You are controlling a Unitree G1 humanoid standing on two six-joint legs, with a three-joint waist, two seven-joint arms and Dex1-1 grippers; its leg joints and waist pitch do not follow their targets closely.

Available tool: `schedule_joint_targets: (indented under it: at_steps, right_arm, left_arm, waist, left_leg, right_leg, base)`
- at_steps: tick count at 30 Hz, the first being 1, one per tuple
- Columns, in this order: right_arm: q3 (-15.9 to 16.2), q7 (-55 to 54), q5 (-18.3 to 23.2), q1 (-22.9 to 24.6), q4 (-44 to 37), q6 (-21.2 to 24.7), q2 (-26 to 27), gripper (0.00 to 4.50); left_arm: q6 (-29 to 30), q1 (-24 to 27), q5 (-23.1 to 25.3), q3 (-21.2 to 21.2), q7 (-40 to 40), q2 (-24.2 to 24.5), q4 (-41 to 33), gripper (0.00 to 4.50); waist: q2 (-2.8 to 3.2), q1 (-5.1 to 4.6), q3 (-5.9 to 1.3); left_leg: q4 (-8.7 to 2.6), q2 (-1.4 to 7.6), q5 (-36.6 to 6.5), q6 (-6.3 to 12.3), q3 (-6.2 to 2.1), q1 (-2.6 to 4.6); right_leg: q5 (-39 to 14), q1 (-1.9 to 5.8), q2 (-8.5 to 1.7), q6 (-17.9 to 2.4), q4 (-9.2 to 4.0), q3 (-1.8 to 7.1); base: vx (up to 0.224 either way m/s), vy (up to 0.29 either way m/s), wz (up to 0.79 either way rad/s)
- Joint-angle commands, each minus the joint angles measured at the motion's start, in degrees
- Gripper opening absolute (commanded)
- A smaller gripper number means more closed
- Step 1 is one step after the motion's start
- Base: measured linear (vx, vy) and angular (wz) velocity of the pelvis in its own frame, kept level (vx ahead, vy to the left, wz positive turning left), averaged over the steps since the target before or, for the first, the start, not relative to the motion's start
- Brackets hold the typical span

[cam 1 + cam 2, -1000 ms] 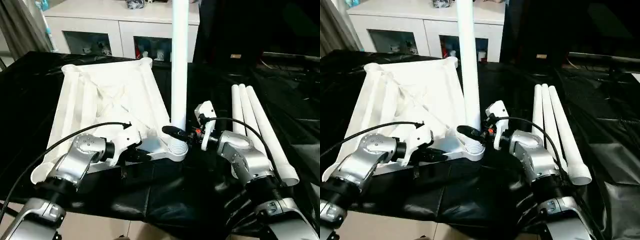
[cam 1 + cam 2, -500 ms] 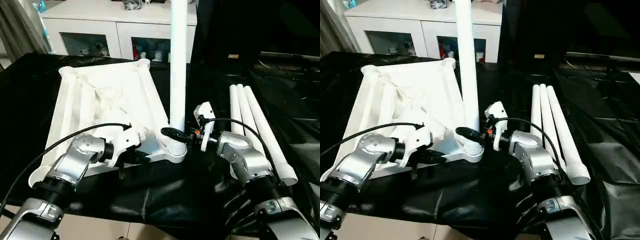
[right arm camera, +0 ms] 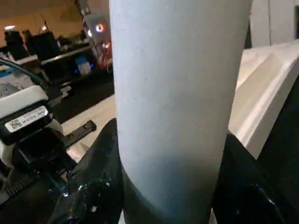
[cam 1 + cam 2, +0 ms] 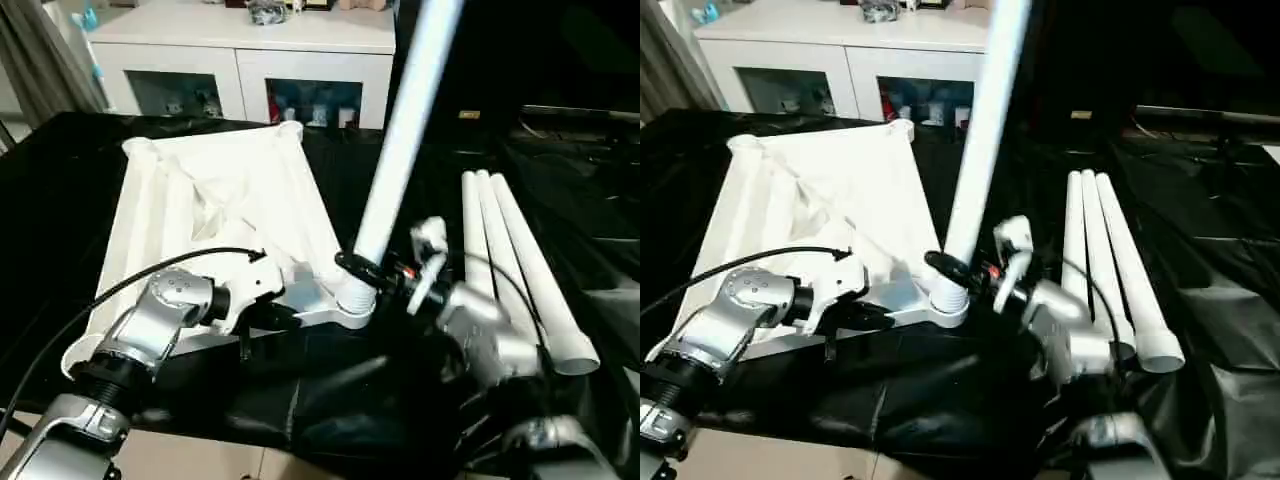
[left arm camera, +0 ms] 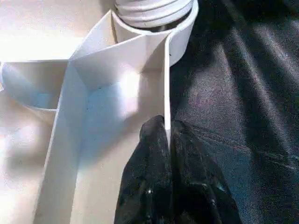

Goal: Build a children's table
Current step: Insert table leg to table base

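Tabletop [image 4: 215, 200]: white plastic, lying underside up on the black sheet [image 4: 330, 390] that covers my work surface; ribs and raised rim face me, rounded sockets at the corners.
Near corner socket [image 4: 352, 305]: at the tabletop's near right corner, close in front of me; a threaded leg end sits in it.
Leg in hand [image 4: 400, 150]: long white tapered tube, foot at that socket, shaft tilted up and away toward my right, top running out past the frame edge.
Right gripper [image 4: 372, 272]: my two black fingers are clamped around the leg's lower end, just above the threads; the right wrist view shows a dark finger [image 3: 96, 186] pressed on each side of the white tube.
Left gripper [image 5: 167, 140]: my fingers are pinched on the thin upright rim wall of the tabletop, one finger on each side of it, a short way from the socket.
Left forearm [image 4: 160, 320]: silver, reaching in over the tabletop's near edge, black cable looping above it.
Spare legs [image 4: 515, 265]: three white legs lying side by side, touching, on the black sheet to my right, well apart from the tabletop.
Cabinet [image 4: 250, 60]: white, glass doors, standing beyond the far edge of the work surface.
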Motion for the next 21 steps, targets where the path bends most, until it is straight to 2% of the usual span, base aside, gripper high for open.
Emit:
schedule_joint_targets:
  at_steps: [1, 5, 8, 9, 10, 11, 13, 14, 17, 18, 20, 21]
  right_arm:
    - [0.55, -0.26, -2.1, 2.49, 1.19, -0.83, -0.32, 1.87]
    - [1.87, -1.24, -4.61, 4.85, 0.64, -6.21, -0.14, 1.87]
    - [2.69, -1.49, -5.78, 5.25, 0.59, -7.44, -0.27, 1.87]
    - [2.9, -1.44, -6.1, 5.35, 0.45, -7.65, -0.22, 1.86]
    - [3.24, -1.34, -6.43, 5.36, 0.3, -7.51, -0.27, 1.86]
    - [3.47, -1.27, -6.66, 5.35, 0.21, -7.43, -0.31, 1.86]
    - [4.78, -1.06, -7.83, 5.07, 0.39, -6.96, -0.69, 1.86]
    - [4.78, -1.06, -7.83, 5.07, 0.39, -6.96, -0.69, 1.86]
    - [6.61, -0.92, -9.59, 3.97, 1.32, -6.17, -1.09, 1.86]
    - [7.0, -0.68, -9.87, 3.45, 1.7, -5.93, -1.16, 1.86]
    - [7.61, -0.36, -10.22, 2.27, 2.3, -4.6, -1.35, 1.86]
    - [7.61, -0.36, -10.22, 2.27, 2.3, -4.6, -1.35, 1.86]
  left_arm:
    - [0.47, 0.29, 1.66, -1.39, -0.45, 0.44, 1.78, 0.0]
    - [0.56, -0.25, 1.73, -1.43, -0.17, 0.3, 2.39, 0.0]
    - [0.62, -0.38, 1.79, -1.53, -0.16, 0.26, 2.51, 0.0]
    - [0.63, -0.37, 1.89, -1.68, -0.15, 0.25, 2.47, 0.0]
    - [0.7, -0.38, 1.97, -1.8, -0.13, 0.2, 2.45, 0.0]
    - [0.74, -0.38, 2.02, -1.87, -0.12, 0.17, 2.44, 0.0]
    - [0.81, -0.31, 2.1, -1.97, -0.12, 0.19, 2.34, 0.0]
    - [0.81, -0.31, 2.1, -1.97, -0.12, 0.19, 2.34, 0.0]
    - [0.41, -0.25, 2.76, -2.43, -0.01, 0.56, 2.56, 0.0]
    - [0.21, -0.28, 3.13, -2.73, 0.05, 0.71, 2.7, 0.0]
    - [0.04, -0.23, 3.72, -3.15, 0.27, 0.93, 2.77, 0.0]
    - [0.04, -0.23, 3.72, -3.15, 0.27, 0.93, 2.77, 0.0]
  waist:
    - [0.83, -0.03, -3.05]
    - [1.0, -0.17, -2.95]
    - [1.11, -0.27, -2.81]
    - [0.94, -0.31, -2.8]
    - [0.69, -0.31, -2.85]
    - [0.94, -0.25, -2.85]
    - [0.47, -0.26, -2.79]
    - [0.71, -0.26, -2.71]
    - [-0.05, -0.37, -2.55]
    - [0.13, -0.29, -2.57]
    - [-0.45, -0.4, -2.33]
    - [-0.25, -0.38, -2.34]
  left_leg:
    - [-4.34, 1.79, -15.79, 1.17, -0.25, 0.07]
    - [-4.48, 1.71, -16.93, 1.16, -0.32, 0.01]
    - [-4.63, 1.71, -18.23, 1.06, -0.39, 0.17]
    - [-4.67, 1.73, -18.4, 1.09, -0.39, 0.18]
    - [-4.73, 1.79, -18.19, 1.18, -0.42, 0.14]
    - [-4.74, 1.83, -18.01, 1.26, -0.43, 0.16]
    - [-4.77, 1.8, -17.67, 1.47, -0.36, 0.09]
    - [-4.83, 1.81, -18.03, 1.46, -0.41, 0.13]
    - [-4.92, 1.81, -18.43, 1.6, -0.32, 0.15]
    - [-4.92, 1.79, -18.44, 1.53, -0.45, 0.14]
    - [-5.05, 1.81, -19.13, 1.54, -0.42, 0.23]
    - [-5.04, 1.76, -19.5, 1.47, -0.47, 0.34]
  right_leg:
    - [-14.63, 2.89, -4.46, -11.55, -4.76, 2.65]
    - [-16.82, 2.83, -4.46, -10.83, -5.0, 2.63]
    - [-20.05, 2.65, -4.46, -9.98, -5.3, 2.66]
    - [-20.41, 2.64, -4.43, -9.86, -5.33, 2.67]
    - [-20.21, 2.68, -4.44, -9.8, -5.32, 2.73]
    - [-19.82, 2.6, -4.47, -9.94, -5.24, 2.77]
    - [-19.94, 2.64, -4.46, -9.82, -5.28, 2.79]
    - [-20.94, 2.54, -4.49, -9.59, -5.33, 2.78]
    - [-23.43, 2.42, -4.56, -8.77, -5.65, 2.84]
    - [-24.01, 2.43, -4.62, -8.6, -5.54, 2.83]
    - [-27.6, 2.15, -4.7, -7.4, -5.98, 2.87]
    - [-28.7, 2.09, -4.77, -7.18, -6.03, 2.88]
  base:
    - [0.0, 0.0, 0.0]
    - [0.0, 0.0, 0.0]
    - [0.0, 0.0, 0.0]
    - [0.0, 0.0, 0.0]
    - [0.0, 0.0, 0.0]
    - [0.0, 0.0, 0.0]
    - [0.0, 0.0, 0.0]
    - [0.0, 0.0, 0.0]
    - [0.0, 0.0, 0.0]
    - [0.0, 0.0, 0.0]
    - [0.0, 0.0, 0.0]
    - [0.0, 0.0, 0.0]
